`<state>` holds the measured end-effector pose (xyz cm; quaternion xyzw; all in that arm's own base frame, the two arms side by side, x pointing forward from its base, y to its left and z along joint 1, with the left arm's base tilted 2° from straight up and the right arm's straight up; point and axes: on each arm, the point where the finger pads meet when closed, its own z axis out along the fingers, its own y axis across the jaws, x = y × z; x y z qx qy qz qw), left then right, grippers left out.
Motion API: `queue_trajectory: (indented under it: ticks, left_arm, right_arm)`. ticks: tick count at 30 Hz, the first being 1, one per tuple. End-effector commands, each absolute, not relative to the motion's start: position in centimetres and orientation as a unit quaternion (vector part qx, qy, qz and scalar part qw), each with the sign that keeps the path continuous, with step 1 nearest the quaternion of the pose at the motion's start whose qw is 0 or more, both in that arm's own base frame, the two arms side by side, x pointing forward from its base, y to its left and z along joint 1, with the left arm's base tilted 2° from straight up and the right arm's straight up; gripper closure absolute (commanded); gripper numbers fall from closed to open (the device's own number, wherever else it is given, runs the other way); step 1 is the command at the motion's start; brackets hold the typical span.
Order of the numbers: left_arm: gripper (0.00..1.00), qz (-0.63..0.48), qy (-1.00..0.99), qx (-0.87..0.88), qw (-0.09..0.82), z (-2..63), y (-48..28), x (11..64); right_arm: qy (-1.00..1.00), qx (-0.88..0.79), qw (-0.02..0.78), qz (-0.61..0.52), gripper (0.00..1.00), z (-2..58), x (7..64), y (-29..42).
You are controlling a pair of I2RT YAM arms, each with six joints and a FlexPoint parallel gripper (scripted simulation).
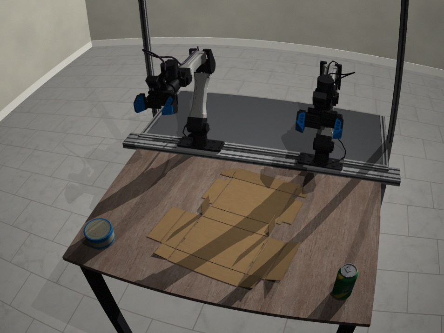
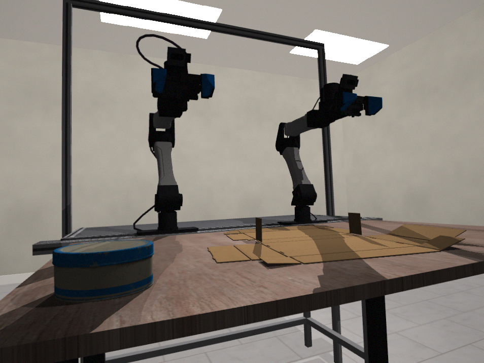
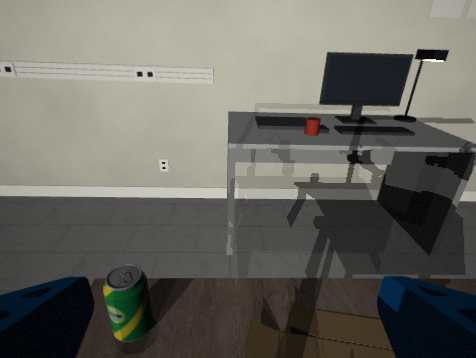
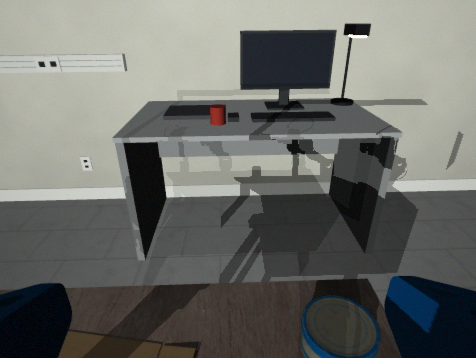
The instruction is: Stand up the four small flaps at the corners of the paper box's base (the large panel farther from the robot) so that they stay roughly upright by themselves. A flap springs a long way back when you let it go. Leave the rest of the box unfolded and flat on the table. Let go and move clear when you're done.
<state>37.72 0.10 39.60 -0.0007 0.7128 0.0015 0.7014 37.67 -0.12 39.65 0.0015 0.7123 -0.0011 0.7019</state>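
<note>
The paper box lies unfolded on the table, its base panel farther from the arms. The two corner flaps on the robot side stand roughly upright: one flap and the other flap. At the far edge, one corner flap is low, only slightly raised. The other far flap is tilted partly up. My left gripper and my right gripper are open and empty, high above the table and away from the box.
A green can stands near the table's front corner. A round blue-rimmed tin stands near the opposite corner. The box's large panel nearer the arms lies flat. A side panel is tilted up a little.
</note>
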Motion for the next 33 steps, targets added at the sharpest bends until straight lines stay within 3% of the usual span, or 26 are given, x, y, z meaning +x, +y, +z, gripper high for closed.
queue_trajectory:
  ticks: [1,17,18,29,33]
  left_arm:
    - [0.0,0.0,0.707,0.0,0.707,40.2,0.0,37.5]
    - [0.0,0.0,0.707,0.0,0.707,40.2,0.0,37.5]
    - [0.23,-0.011,0.721,0.003,0.692,39.9,-0.3,38.3]
    - [0.23,-0.073,0.846,0.049,0.526,33.1,-2.6,44.5]
    - [0.23,-0.076,0.846,0.054,0.525,31.2,-3.7,46.1]
  right_arm:
    - [0.707,0.0,0.707,0.0,0.0,40.2,37.5,0.0]
    - [0.707,0.0,0.707,0.0,0.0,40.2,37.5,0.0]
    - [0.721,0.012,0.693,0.002,0.23,39.8,38.2,0.3]
    - [0.84,0.103,0.533,-0.002,0.23,32.2,43.5,2.3]
    - [0.84,0.103,0.533,-0.002,0.23,30.2,45.0,2.8]
